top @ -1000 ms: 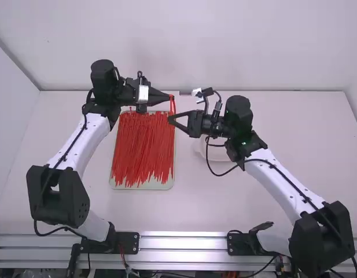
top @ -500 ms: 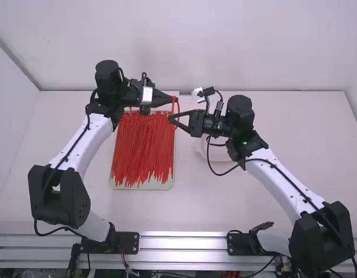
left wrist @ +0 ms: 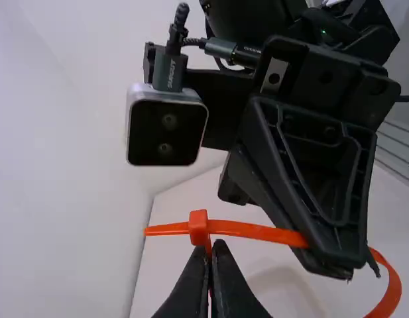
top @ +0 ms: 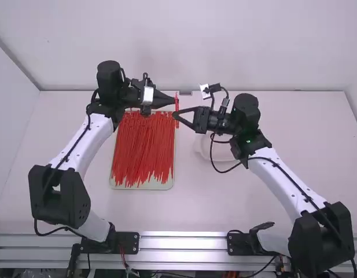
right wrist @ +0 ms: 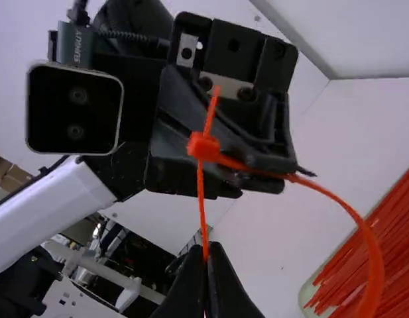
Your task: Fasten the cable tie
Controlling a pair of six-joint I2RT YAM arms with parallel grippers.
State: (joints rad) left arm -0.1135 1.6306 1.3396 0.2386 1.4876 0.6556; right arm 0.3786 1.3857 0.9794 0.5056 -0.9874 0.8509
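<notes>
red plastic cable tie: left hand clamps its head, right hand clamps its tail. the right has risen closer, so the tail looks threaded.

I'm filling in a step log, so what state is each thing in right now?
cable tie, tail passed through its head, loop wide, not cinched.
left gripper, shut on the cable tie.
right gripper, shut on the cable tie.
spare ties, loose and unfastened, lying on the tray.
</notes>
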